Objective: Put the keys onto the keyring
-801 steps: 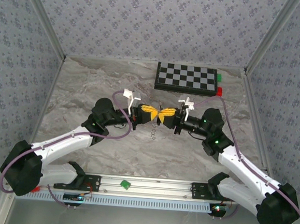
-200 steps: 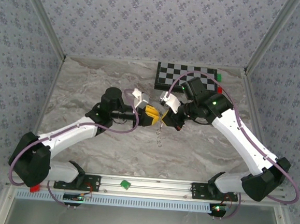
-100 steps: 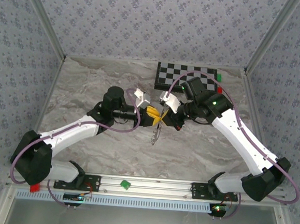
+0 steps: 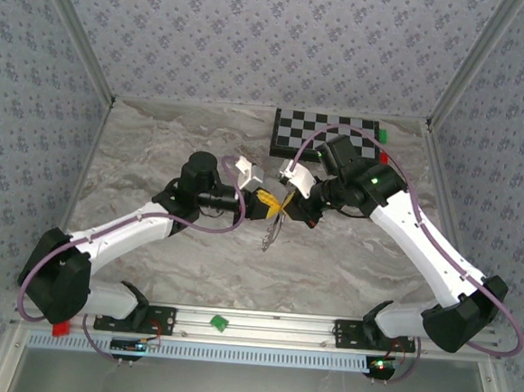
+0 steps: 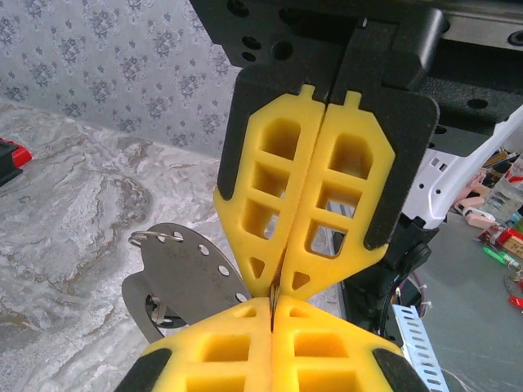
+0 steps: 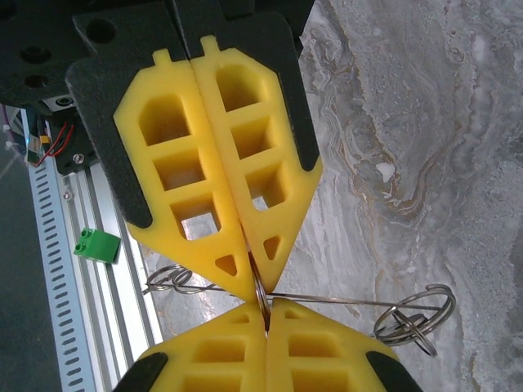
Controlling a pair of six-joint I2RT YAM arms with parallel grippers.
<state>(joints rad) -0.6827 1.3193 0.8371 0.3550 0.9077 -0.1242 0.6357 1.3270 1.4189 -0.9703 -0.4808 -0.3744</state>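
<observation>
My two grippers meet tip to tip above the middle of the table, the left gripper point(image 4: 271, 208) from the left and the right gripper point(image 4: 288, 206) from the right. Both are shut on the same thin metal keyring point(image 6: 260, 292), seen edge-on between the yellow pads. In the left wrist view my left gripper point(image 5: 271, 305) pinches the keyring point(image 5: 274, 292), and flat silver keys point(image 5: 181, 268) with a row of holes hang beside it. In the right wrist view my right gripper point(image 6: 265, 310) holds it; a thin wire point(image 6: 343, 301) with small rings point(image 6: 415, 317) crosses behind. The keys point(image 4: 268, 235) dangle below.
A checkerboard point(image 4: 326, 136) lies at the back right, with a green block point(image 4: 384, 133) and a red block point(image 4: 385, 158) at its right edge. A green block point(image 4: 219, 322) sits on the front rail. Patterned walls close in the marble table point(image 4: 156, 151).
My left gripper has shut on the keyring. The dangling keys have swung a little to the left. The right arm has held its place over the last second.
</observation>
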